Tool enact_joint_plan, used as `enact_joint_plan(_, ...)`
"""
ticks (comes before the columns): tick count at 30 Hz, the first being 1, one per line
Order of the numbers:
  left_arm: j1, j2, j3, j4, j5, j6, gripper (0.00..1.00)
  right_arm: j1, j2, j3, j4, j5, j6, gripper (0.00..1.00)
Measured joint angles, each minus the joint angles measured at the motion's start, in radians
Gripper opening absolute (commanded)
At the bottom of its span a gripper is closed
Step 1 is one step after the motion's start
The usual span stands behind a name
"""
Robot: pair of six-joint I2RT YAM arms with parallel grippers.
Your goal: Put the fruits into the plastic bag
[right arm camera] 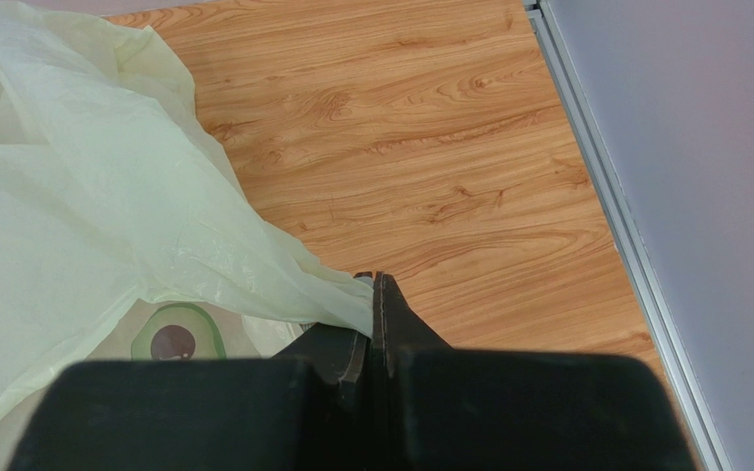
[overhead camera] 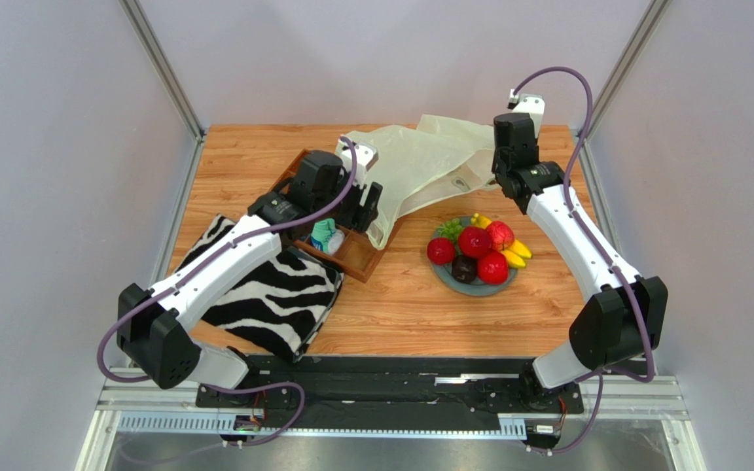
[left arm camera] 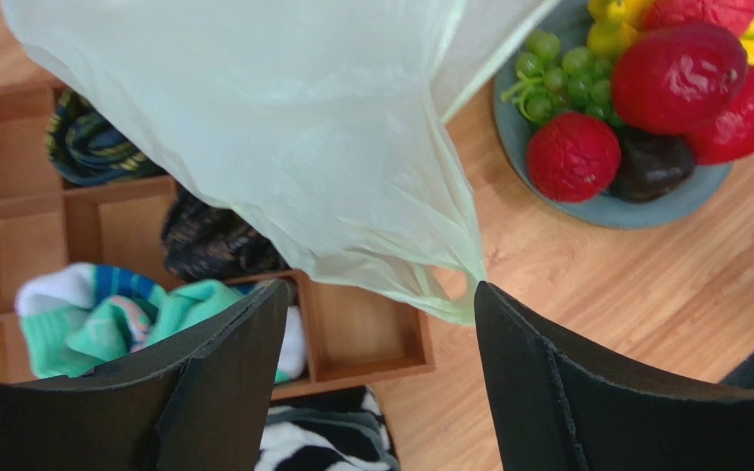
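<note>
Pinched a bag (overhead camera: pixel 420 162) edge, apparently, in the closed right gripper (right arm camera: pixel 376 294); held the left gripper (left arm camera: pixel 379 291) wide around a hanging fold, not gripping. Left all fruits (overhead camera: pixel 476 250) on the plate (left arm camera: pixel 602 211) beside the bag on the table (overhead camera: pixel 420 314); bagged none so far.

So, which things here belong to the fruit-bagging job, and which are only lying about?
Job: plastic bag; fruits on the grey plate.
Lying about: zebra cloth; wooden tray; rolled socks.
</note>
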Motion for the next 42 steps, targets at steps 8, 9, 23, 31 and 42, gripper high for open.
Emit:
enact_joint_plan(8,-0.061,-0.050,-0.141,0.048,-0.003,-0.127,0.75,0.000,-0.018,-0.008,-0.031,-0.046,0.029,0.00)
enact_joint_plan(9,-0.061,-0.048,-0.152,0.060,0.001,-0.142,0.74,0.000,-0.021,-0.009,-0.032,-0.050,0.032,0.00)
enact_joint_plan(23,-0.135,0.130,-0.122,0.097,-0.116,-0.170,0.70,-0.001,-0.072,-0.025,-0.046,-0.100,0.053,0.00)
enact_joint_plan(31,-0.132,0.137,-0.126,0.121,-0.176,-0.173,0.65,-0.001,-0.090,-0.032,-0.046,-0.125,0.056,0.00)
enact_joint_plan(42,-0.132,0.218,-0.124,0.167,-0.163,-0.191,0.00,-0.002,-0.105,-0.042,-0.049,-0.139,0.057,0.00)
